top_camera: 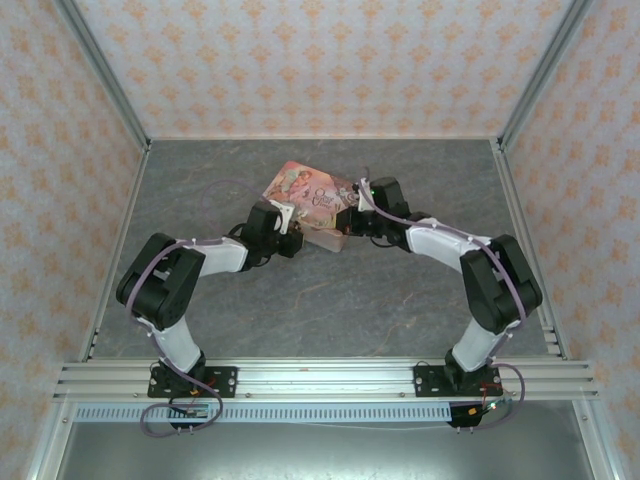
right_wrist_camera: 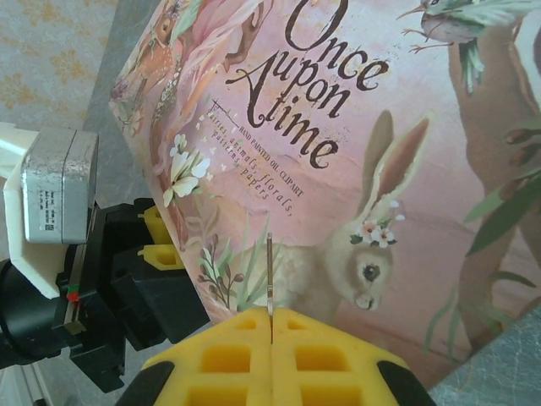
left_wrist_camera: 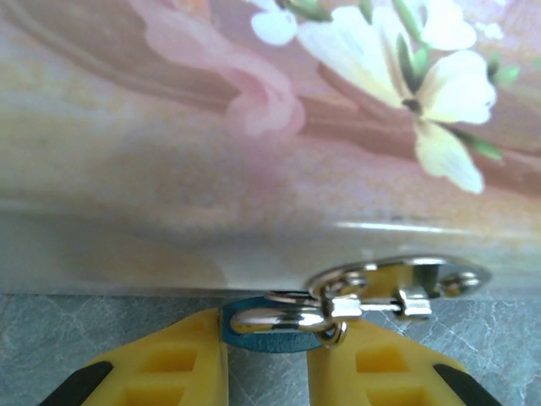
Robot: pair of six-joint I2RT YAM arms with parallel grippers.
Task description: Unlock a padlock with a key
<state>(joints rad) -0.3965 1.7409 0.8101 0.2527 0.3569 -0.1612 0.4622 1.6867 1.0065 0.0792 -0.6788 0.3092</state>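
The small dark blue-green metallic padlock (left_wrist_camera: 272, 340) hangs by its silver shackle from the chromed hasp (left_wrist_camera: 397, 283) on the front wall of the pink illustrated tin box (top_camera: 308, 192). The box rests on the grey marbled desk (top_camera: 330, 295), near its centre. The left claw (top_camera: 296, 228) approaches this front wall low over the desk. In the left wrist view its yellow fingers (left_wrist_camera: 173, 364) stand one on each side of the padlock body and are closing on it, so the left claw is not yet clamped on the padlock. The right claw (right_wrist_camera: 270, 326) is positioned above the lid of the pink tin box, over the printed rabbit. Its two fingers are pressed together on the thin silver metal key (right_wrist_camera: 270, 279). The key is seen edge-on, with its blade projecting straight out from the fingertips. In the top external view both claws meet at the pink tin box from opposite sides, the left at its near edge and the right at its right edge.
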